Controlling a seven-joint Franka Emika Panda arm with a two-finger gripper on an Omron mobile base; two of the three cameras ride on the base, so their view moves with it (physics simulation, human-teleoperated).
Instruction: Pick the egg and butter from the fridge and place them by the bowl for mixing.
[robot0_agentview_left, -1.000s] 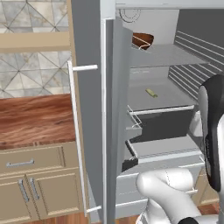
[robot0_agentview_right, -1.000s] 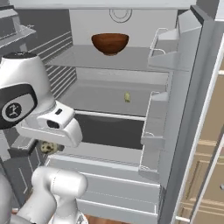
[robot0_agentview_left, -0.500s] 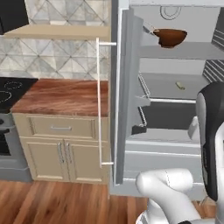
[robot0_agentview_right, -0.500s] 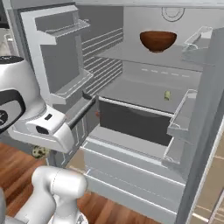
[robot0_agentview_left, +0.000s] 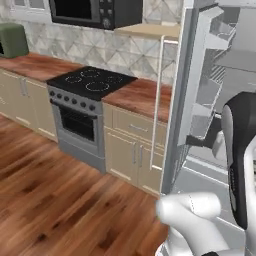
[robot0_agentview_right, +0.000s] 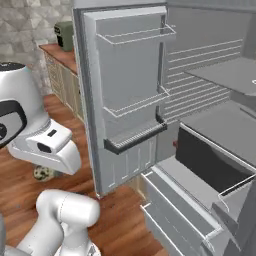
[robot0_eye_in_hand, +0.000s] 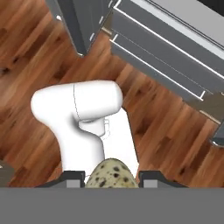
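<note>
Speckled tan and dark-spotted, the egg (robot0_eye_in_hand: 109, 174) sits between the two dark fingertips of the gripper (robot0_eye_in_hand: 110, 177), which is closed on it; one fingertip (robot0_eye_in_hand: 73, 176) presses in from one side and the other from the opposite side. In the hand view only the rounded upper part of the egg rises above the bottom band, so its long axis seems to run along the line of the fingers, out from the hand, with the visible end pointing toward the wooden floor (robot0_eye_in_hand: 26, 65) below. In the right base view the same egg (robot0_agentview_right: 43, 173) peeks out just under the white hand, low beside the arm and over the floor, well outside the fridge (robot0_agentview_right: 210, 125).

Beyond the hand, the fridge stands open. Its door (robot0_agentview_right: 127, 90) swings out toward the arm, carrying white wire racks (robot0_agentview_right: 137, 36), and a dark drawer (robot0_agentview_right: 210, 162) sits under the pale grey shelves. In the left base view the long white bar handle (robot0_agentview_left: 159, 95) runs down the door's outer face.

Farther off, along the wall, a wood-topped counter (robot0_agentview_left: 142, 95) with cream cabinets meets a black cooktop (robot0_agentview_left: 92, 80) over a grey oven, and a green toaster (robot0_agentview_left: 12, 41) stands at the far end.
</note>
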